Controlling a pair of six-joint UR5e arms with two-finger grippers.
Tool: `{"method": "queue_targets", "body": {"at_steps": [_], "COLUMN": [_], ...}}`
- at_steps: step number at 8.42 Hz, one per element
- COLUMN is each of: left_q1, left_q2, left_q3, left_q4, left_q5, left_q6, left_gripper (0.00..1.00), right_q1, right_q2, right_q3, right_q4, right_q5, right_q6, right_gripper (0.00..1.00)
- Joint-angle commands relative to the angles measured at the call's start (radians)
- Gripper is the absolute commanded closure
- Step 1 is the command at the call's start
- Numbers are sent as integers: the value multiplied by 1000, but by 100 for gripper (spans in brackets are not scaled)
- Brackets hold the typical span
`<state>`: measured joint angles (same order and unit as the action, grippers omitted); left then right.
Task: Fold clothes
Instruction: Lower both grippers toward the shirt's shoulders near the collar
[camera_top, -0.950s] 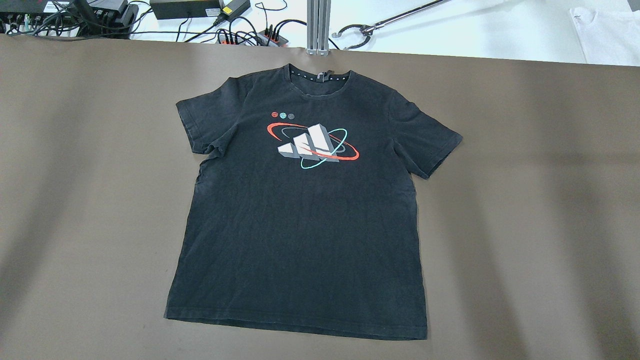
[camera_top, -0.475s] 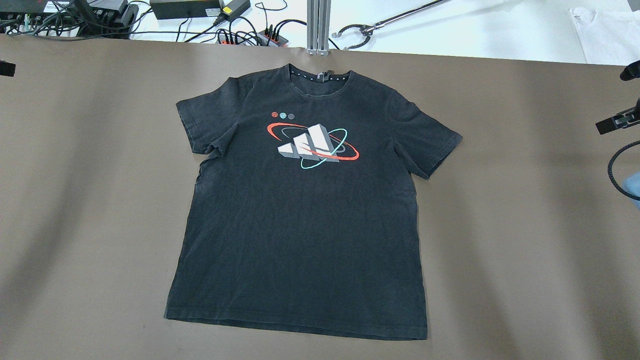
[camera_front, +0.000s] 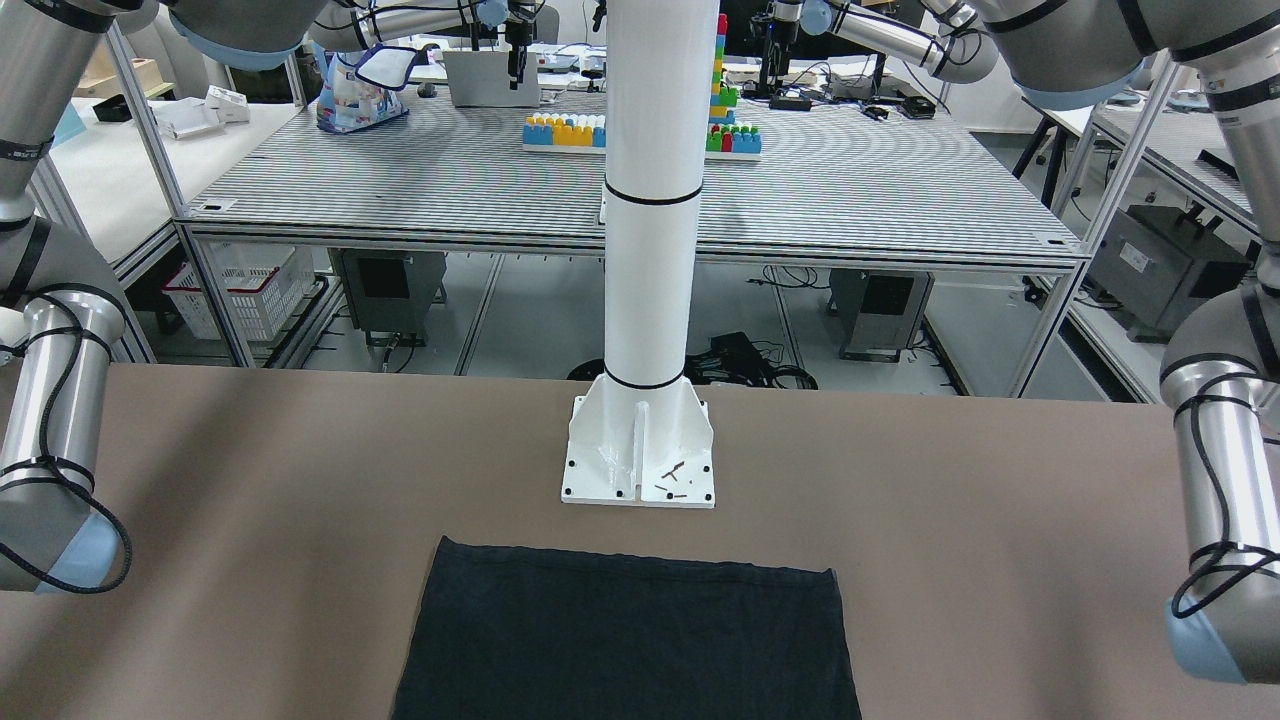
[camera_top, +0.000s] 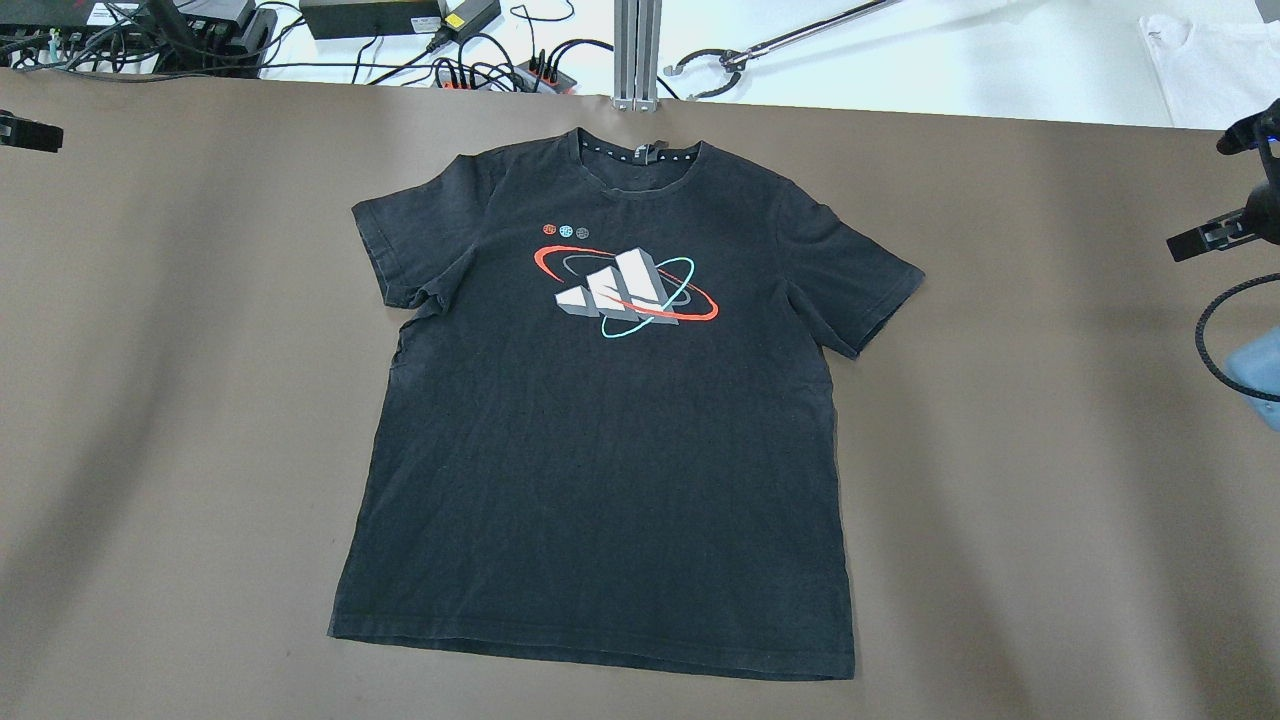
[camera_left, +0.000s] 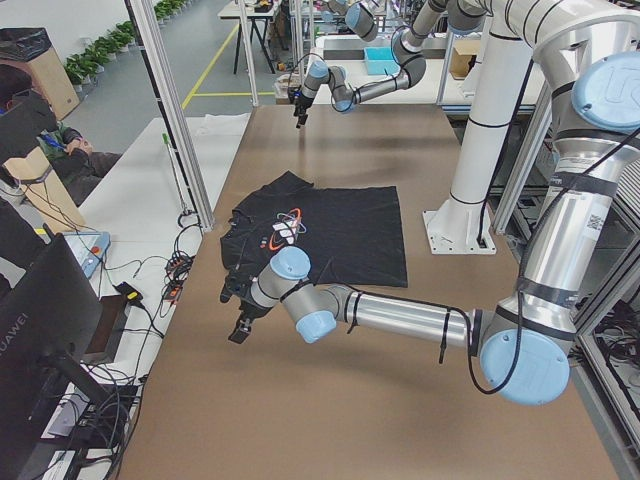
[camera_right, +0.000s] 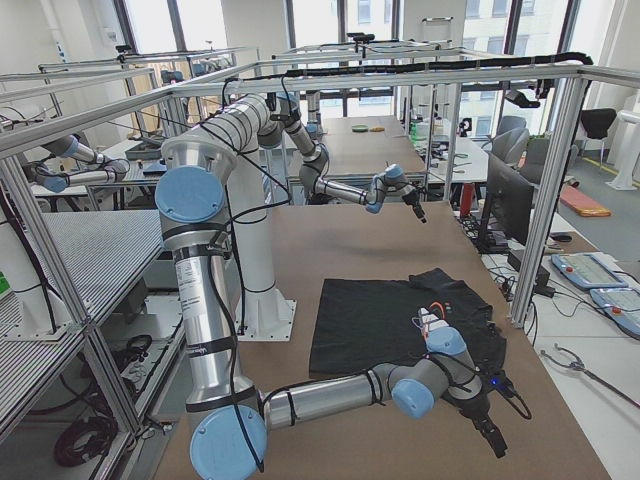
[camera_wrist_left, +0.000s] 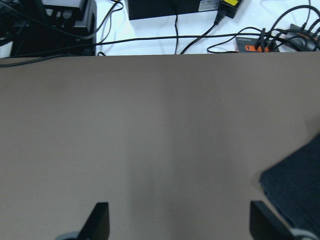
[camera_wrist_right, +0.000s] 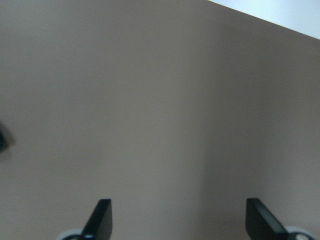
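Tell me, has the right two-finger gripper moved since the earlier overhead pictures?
Yes. The right gripper has come further in from the right edge, toward the black printed T-shirt, which lies unshifted.

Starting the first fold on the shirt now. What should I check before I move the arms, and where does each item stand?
1. Shirt flat on the table, print up: ok.
2. Left gripper open and empty: ok.
3. Right gripper open and empty: ok.
4. Both grippers off the shirt, out at the table's sides: ok.
5. Sleeve toward the left arm and sleeve toward the right arm spread, neither tucked under: ok.
6. Fingertip height above the table: cannot tell.
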<state>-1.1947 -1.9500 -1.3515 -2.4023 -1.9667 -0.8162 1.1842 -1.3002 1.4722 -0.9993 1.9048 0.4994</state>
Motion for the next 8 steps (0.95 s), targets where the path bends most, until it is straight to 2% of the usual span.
{"method": "queue_targets", "body": {"at_steps": [1, 3, 4, 5, 6, 8], "left_q1": [53, 114, 144, 167, 174, 178], "left_q2": [-92, -148, -173, -199, -213, -218], "left_q3": [78, 159, 173, 195, 201, 210], "left_q4": [-21, -121, -127, -127, -127, -126], "left_q5": [29, 64, 104, 141, 147, 149], "left_q6": [-75, -179, -214, -240, -253, -253], "left_gripper": [0, 0, 0, 0, 0, 0], "right_q1": [-72, -113, -154, -203, -239, -270], "right_q2": [15, 19, 47, 55, 73, 139], "right_q3": [-49, -78, -98, -101, -122, -188], "right_q4": [142, 259, 274, 274, 274, 294], "right_q5": [-4, -41, -93, -181, -243, -253], "right_q6": [164, 287, 329, 350, 387, 487], "right_gripper": [6, 6, 6, 6, 6, 6]}}
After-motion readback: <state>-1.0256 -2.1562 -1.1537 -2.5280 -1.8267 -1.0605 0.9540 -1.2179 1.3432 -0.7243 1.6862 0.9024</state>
